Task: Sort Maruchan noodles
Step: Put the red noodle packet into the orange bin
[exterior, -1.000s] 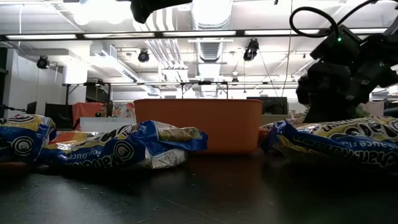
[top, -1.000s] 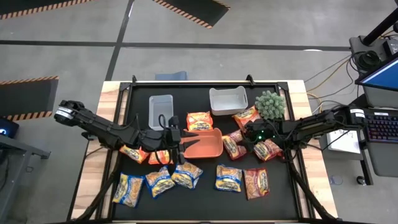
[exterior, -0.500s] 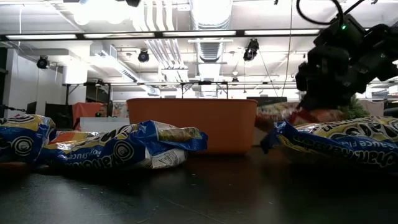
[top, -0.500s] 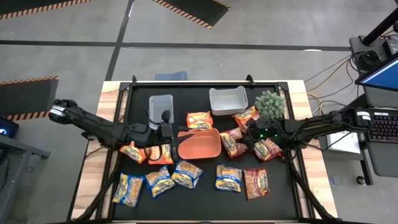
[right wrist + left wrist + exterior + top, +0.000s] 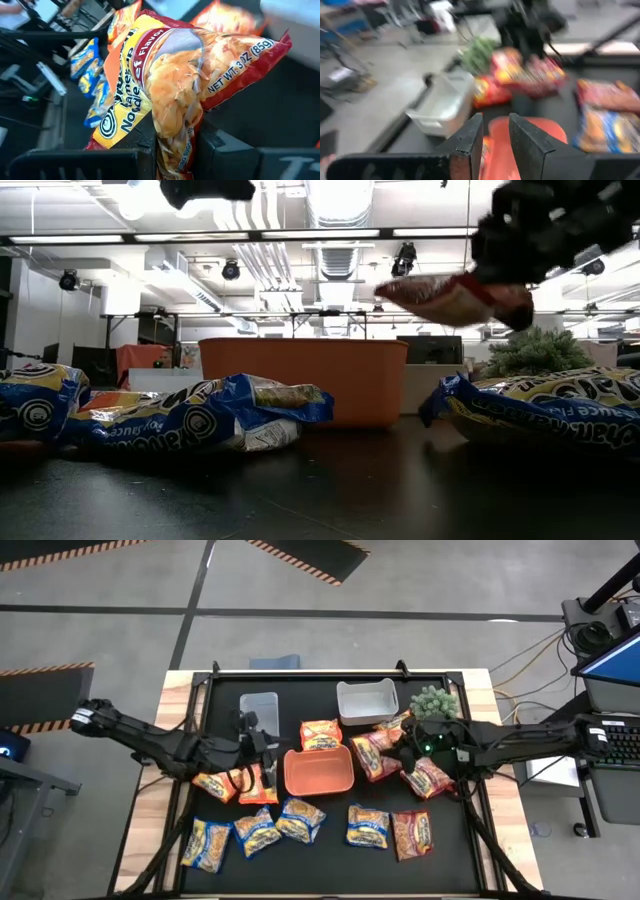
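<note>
- The right gripper (image 5: 392,748) is clamped on a red packet (image 5: 372,754), which hangs in the air just beside the orange bin (image 5: 319,772), on the side toward the potted plant (image 5: 433,704).
- In the right wrist view the red packet (image 5: 175,85) is pinched by one end between the two fingers (image 5: 220,150), with most of its body sticking out past the fingertips and sagging to one side.
- From table height the red packet (image 5: 452,297) sits clear above the tabletop, higher than the rim of the orange bin (image 5: 300,380), tilted.
- The left gripper (image 5: 262,743) hovers beside the orange bin on the opposite side, near the clear bin (image 5: 258,712); its fingers (image 5: 470,145) stand a narrow gap apart with nothing between them.
- An orange packet (image 5: 321,734) lies flat touching the orange bin's far edge, between it and the white bin (image 5: 367,701).
- Two more orange packets (image 5: 240,785) lie beside the orange bin under the left arm.
- A row of blue-and-yellow packets (image 5: 301,820) lies on the black mat (image 5: 460,860) in front of the orange bin, with another red packet (image 5: 411,834) at the row's end.
- Another red packet (image 5: 428,778) lies under the right arm, further from the orange bin than the held one.
</note>
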### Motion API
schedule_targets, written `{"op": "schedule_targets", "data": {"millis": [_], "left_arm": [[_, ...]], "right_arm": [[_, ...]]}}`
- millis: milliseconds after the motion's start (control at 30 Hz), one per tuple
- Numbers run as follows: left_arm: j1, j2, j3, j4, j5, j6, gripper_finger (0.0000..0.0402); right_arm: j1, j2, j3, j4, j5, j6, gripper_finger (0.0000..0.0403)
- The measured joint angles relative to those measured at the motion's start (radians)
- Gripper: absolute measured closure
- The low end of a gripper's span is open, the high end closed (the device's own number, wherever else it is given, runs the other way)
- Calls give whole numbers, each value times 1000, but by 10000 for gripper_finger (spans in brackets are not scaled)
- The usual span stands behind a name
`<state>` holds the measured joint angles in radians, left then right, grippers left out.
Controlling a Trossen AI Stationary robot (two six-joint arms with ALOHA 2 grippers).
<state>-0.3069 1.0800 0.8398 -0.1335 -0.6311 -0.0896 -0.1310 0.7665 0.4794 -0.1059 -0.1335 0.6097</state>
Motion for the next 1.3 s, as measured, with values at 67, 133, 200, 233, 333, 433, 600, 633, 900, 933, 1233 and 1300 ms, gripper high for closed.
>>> {"op": "schedule_targets", "data": {"millis": [67,133,200,233,333,433,600,633,900,933,1233,1300], "left_arm": [[0,10,-1,-25,13,-25,325],[0,20,-3,-41,14,-25,325],[0,28,-3,-44,13,-18,325],[0,31,-3,-49,13,-12,325],[0,39,-3,-67,14,-7,325],[0,41,-3,-81,14,-9,325],[0,40,-3,-125,8,-40,325],[0,40,-3,-131,-1,-42,325],[0,39,-4,-146,-38,-47,325],[0,39,-4,-146,-38,-47,325],[0,39,-4,-146,-39,-44,325],[0,39,-4,-145,-39,-44,325]], "right_arm": [[0,17,77,-69,39,-61,344],[0,50,152,-121,70,-116,344],[0,88,215,-155,88,-171,344],[2,112,242,-158,92,-201,344],[14,181,314,-154,117,-306,344],[33,253,375,-154,144,-435,344],[75,369,487,-176,163,-630,344],[86,392,513,-188,163,-680,344],[156,568,708,-301,163,-1203,344],[164,588,730,-325,163,-1316,344],[193,725,830,-427,163,-2005,344],[192,743,837,-429,163,-2121,344]]}}
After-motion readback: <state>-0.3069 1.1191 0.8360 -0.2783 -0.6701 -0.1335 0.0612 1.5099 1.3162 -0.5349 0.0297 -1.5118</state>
